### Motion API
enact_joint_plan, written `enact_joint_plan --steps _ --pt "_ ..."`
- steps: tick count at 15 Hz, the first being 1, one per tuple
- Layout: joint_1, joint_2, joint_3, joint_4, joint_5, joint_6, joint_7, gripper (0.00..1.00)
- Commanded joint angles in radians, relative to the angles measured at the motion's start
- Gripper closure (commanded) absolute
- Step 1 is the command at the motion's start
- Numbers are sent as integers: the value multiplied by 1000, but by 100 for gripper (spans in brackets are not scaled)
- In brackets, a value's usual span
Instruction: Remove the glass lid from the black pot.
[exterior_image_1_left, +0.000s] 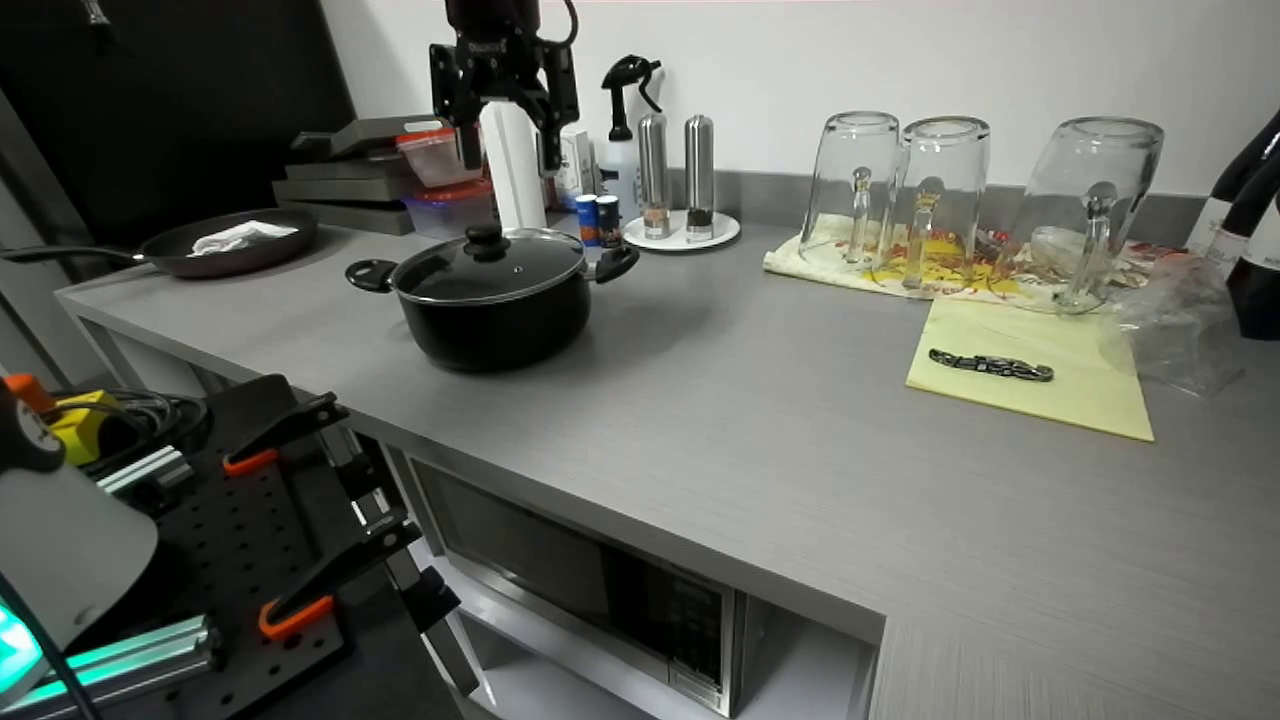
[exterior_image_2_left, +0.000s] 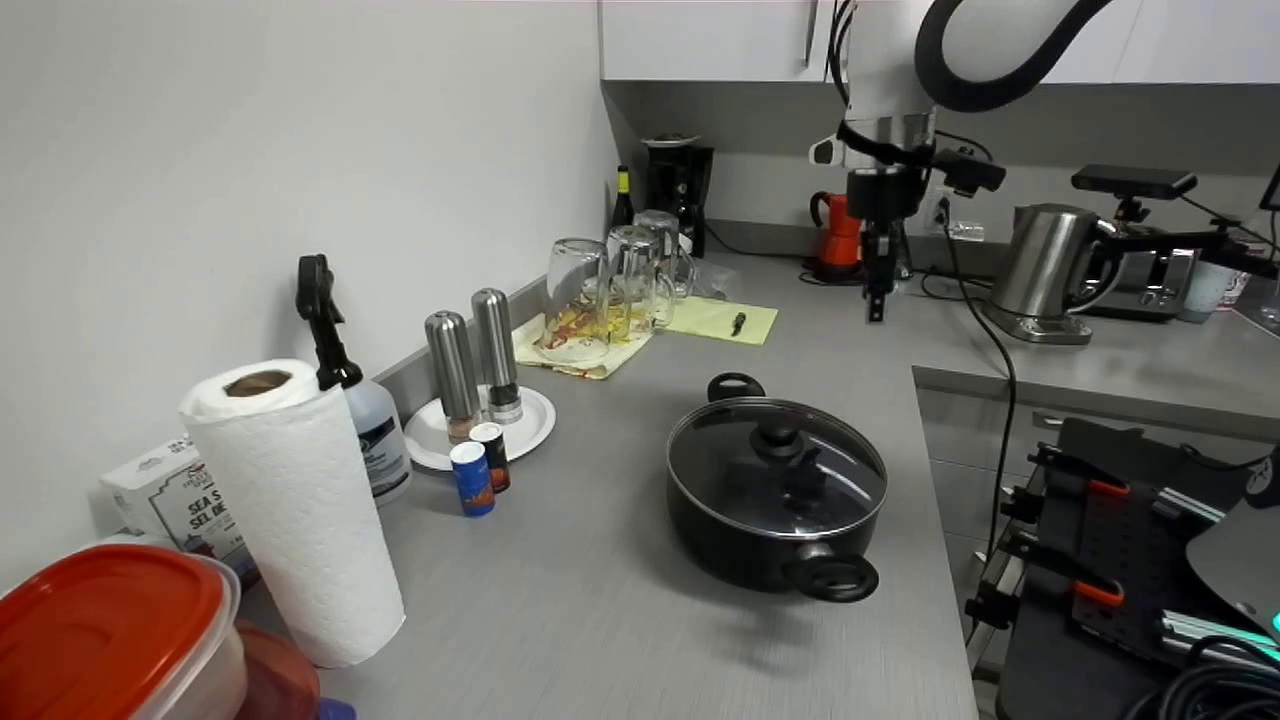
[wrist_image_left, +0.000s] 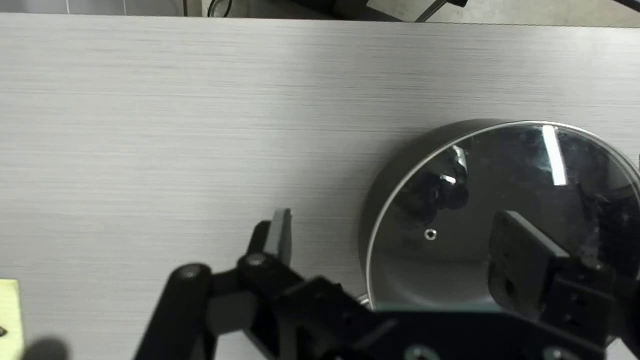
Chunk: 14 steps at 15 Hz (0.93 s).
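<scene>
Atop the pot (exterior_image_1_left: 495, 332), lid (exterior_image_2_left: 748, 482) seemingly level, knob (exterior_image_2_left: 777, 438) up.

One glass lid (exterior_image_2_left: 777, 468), one black pot (exterior_image_1_left: 495, 328); three glass mugs (exterior_image_1_left: 840, 195)

Gleams smooth on the round, metal-rimmed, clear glass lid (exterior_image_2_left: 777, 470); looks matt and streaked on the flat grey tabletop (exterior_image_2_left: 570, 560).

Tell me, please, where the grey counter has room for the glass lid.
Bare grey counter stretches between the low black pot and the yellow sheet; another patch lies between the pot and the black frying pan. Along the white wall, steel grinders and upturned glass mugs crowd it.
</scene>
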Motion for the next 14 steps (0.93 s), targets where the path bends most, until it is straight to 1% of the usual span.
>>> enact_joint_plan --steps 1,9,14 --pt "32 81 37 10 37 67 -54 0" --pt "74 220 131 29 15 230 -67 0" --pt "88 264 175 46 15 280 -84 0"
